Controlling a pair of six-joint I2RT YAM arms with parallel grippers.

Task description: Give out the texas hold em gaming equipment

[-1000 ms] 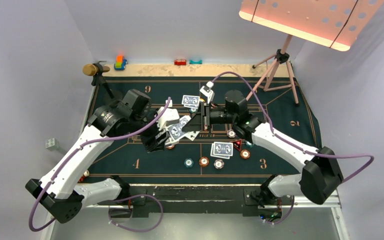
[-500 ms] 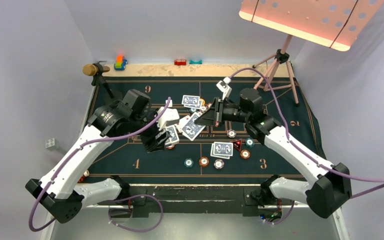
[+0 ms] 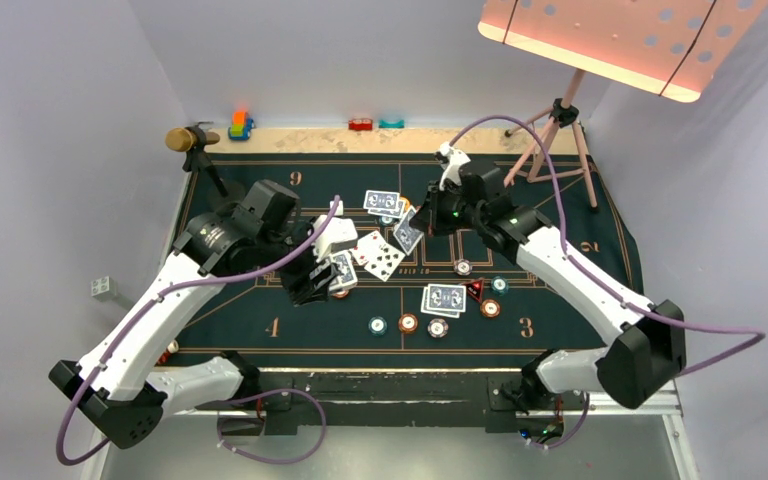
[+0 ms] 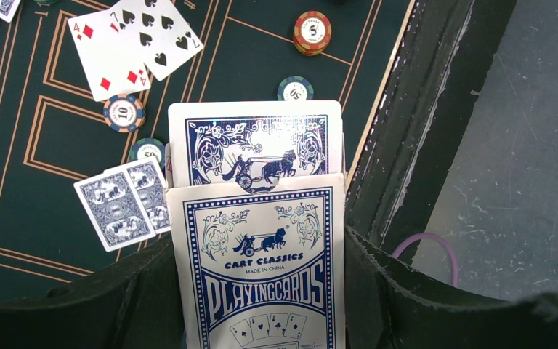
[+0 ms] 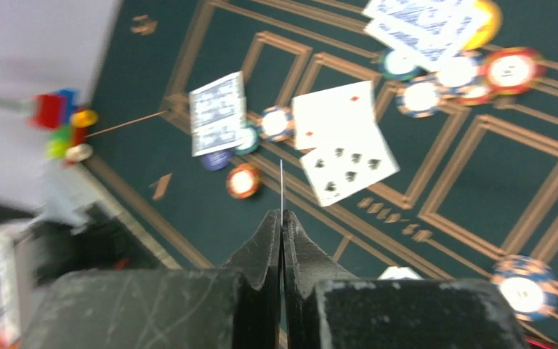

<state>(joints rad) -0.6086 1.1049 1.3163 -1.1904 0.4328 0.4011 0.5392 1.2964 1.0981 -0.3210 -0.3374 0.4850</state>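
Dark green felt with gold lines (image 3: 260,330) covered the table. Over the last second the right gripper (image 3: 422,222) had closed its jaws flat on one blue-backed playing card (image 3: 408,232) and drawn it away from the blue-and-white card carton (image 4: 261,262), which the left gripper (image 3: 312,283) kept clamped above the felt. With two face-up white cards (image 3: 378,255) already laid mid-table, another deal looked ready.
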